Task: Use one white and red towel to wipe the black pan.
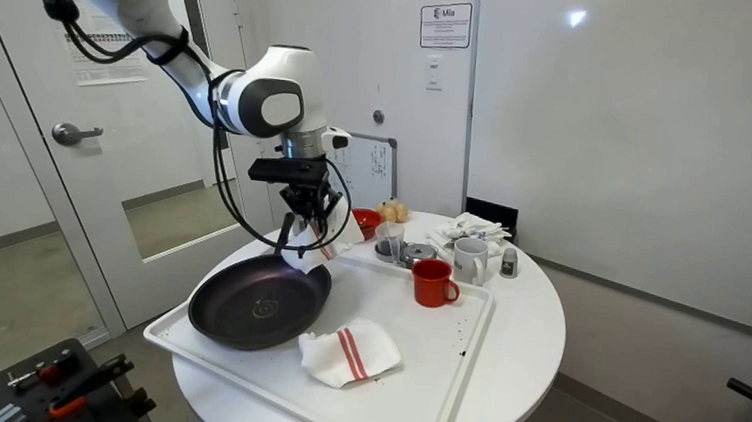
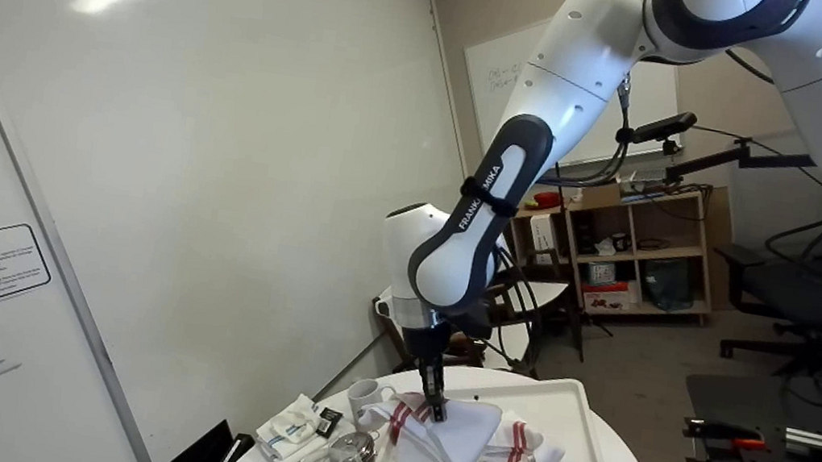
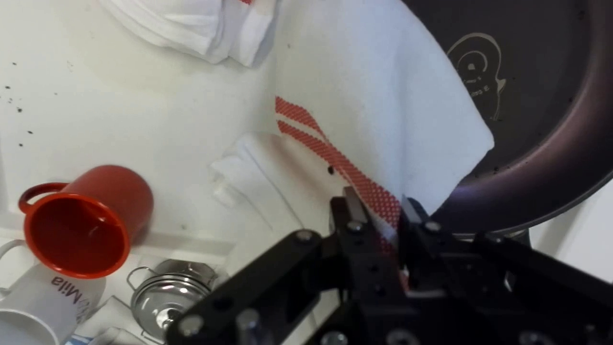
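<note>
White tray [image 1: 367, 294]: underneath my work, its raised rim probably meant to contain mess.
Black pan [image 1: 261, 304]: on the tray, open side up, so I can wipe from above.
White and red towel [image 3: 378, 96]: draped over the pan's edge, loose fabric left for rubbing; contact I can't tell.
Spare towel [image 1: 350, 354]: just beside the pan; I need only one.
My gripper [image 3: 381, 206]: pointing down, clenched on the towel's striped part.
Red mug [image 1: 430, 284]: upright, presumably clear of my sweep.
</note>
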`<state>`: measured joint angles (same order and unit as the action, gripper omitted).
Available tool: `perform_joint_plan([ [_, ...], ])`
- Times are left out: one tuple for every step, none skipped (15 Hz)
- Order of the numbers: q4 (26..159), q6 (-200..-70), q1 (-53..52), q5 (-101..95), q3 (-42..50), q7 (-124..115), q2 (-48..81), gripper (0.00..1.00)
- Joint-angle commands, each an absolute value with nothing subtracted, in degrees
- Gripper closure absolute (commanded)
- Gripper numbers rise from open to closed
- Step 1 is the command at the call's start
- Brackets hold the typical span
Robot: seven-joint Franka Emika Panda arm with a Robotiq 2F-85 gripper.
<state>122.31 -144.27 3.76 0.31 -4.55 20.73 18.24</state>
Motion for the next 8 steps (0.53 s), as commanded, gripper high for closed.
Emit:
perform_joint_plan([
  [123.20, -146.40, 3.14, 1.90, -6.14, 21.53, 19.63, 0.96],
  [123.36, -146.78, 3.19, 2.32, -6.66, 21.70, 20.15, 0.96],
  [123.54, -147.01, 3.36, 2.87, -7.22, 22.08, 20.78, 0.96],
  [123.75, -147.41, 3.57, 3.46, -7.73, 22.31, 21.55, 0.96],
  [123.86, -147.71, 3.79, 4.05, -8.19, 22.55, 22.23, 0.96],
  [123.99, -148.19, 4.00, 4.82, -8.60, 22.64, 23.24, 0.96],
  [124.03, -148.37, 4.38, 5.80, -9.19, 23.16, 24.02, 0.96],
  [124.25, -148.79, 4.72, 6.73, -9.74, 23.57, 24.84, 0.96],
])
